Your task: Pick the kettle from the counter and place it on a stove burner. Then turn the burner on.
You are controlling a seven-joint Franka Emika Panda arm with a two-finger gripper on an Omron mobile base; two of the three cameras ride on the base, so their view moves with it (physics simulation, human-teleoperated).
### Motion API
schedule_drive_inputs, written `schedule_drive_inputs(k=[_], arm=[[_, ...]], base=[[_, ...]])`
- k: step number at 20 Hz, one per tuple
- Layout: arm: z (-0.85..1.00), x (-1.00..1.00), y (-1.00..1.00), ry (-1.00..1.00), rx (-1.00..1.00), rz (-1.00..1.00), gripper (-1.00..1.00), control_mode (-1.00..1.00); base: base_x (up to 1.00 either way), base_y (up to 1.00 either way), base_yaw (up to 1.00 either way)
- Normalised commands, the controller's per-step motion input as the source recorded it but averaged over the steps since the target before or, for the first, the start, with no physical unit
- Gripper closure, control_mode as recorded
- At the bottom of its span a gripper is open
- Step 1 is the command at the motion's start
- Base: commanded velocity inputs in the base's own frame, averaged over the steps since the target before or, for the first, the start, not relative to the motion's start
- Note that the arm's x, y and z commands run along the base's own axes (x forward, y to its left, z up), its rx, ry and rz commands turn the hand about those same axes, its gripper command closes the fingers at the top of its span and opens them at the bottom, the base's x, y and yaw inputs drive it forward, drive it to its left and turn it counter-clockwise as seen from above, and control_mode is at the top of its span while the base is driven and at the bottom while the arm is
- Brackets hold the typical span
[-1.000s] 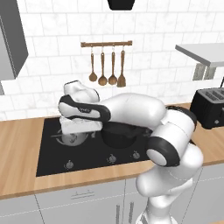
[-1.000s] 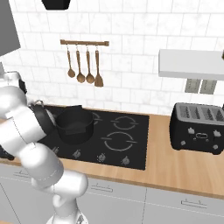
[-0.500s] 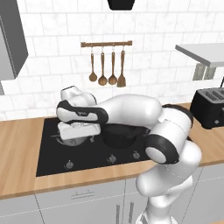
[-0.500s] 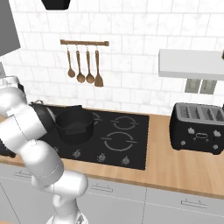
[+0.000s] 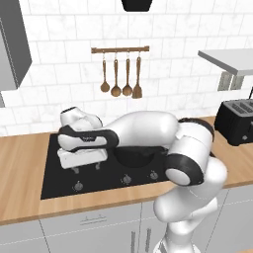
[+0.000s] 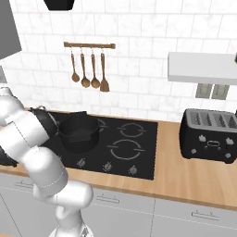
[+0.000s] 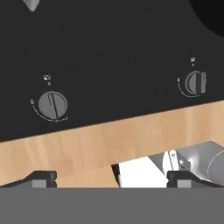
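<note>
So the only real container we're seeing clearly here is the black pot [image 6: 79, 132]. It's sitting in the middle of the black glass cooktop [image 6: 139, 159], and its inside is just showing dark. The toaster [image 6: 208, 136] is standing well apart on the wood counter [image 6: 185, 180] to the right, slots facing up.

The right base view is giving us the open side of the stove. There the big burner ring [image 6: 124, 149] is lying bare, just right of the pot. From the left base view the arm is stretching across the cooktop [image 5: 54, 178] and covering most of the pot [image 5: 136, 155]. In that view the gripper [image 5: 87, 168] is hanging low over the front left of the glass, near the knob row.

The hand view is showing us what neither base camera does. Two round knobs are sitting on the glass, one [image 7: 52, 105] to the left and one [image 7: 195, 82] to the right. A strip of counter [image 7: 87, 140] is running below them. The gripper [image 7: 111, 177] is spread wide with its tips far apart, gripping nothing.

As for the kettle, it's on the left part of the cooktop, mostly hidden by the gripper. There's only a small grey sliver [image 7: 31, 4] poking in at the top edge of the hand view. We can't tell if that's it.

The wooden spoons [image 5: 121, 74] are hanging on the wall rail behind the stove.
</note>
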Motion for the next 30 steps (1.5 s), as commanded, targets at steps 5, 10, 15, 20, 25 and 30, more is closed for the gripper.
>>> schedule_drive_inputs(k=[5,10,15,20,25,30], arm=[[-0.49,0.06,0.39,-0.03,0.01,0.01,-1.00,-1.00],[-0.33,0.34,0.25,-0.02,0.07,0.00,-1.00,-1.00],[-0.21,0.20,0.06,-0.04,0.06,0.01,-1.00,-1.00],[-0.33,0.03,0.00,-0.04,0.02,0.03,-1.00,-1.00],[-0.25,0.00,0.00,0.00,0.00,0.01,-1.00,-1.00],[-0.17,0.00,0.00,0.00,0.00,0.00,-1.00,-1.00]], base=[[0.00,0.00,0.00],[0.00,0.00,0.00],[0.00,0.00,0.00],[0.00,0.00,0.00],[0.00,0.00,0.00],[0.00,0.00,0.00]])
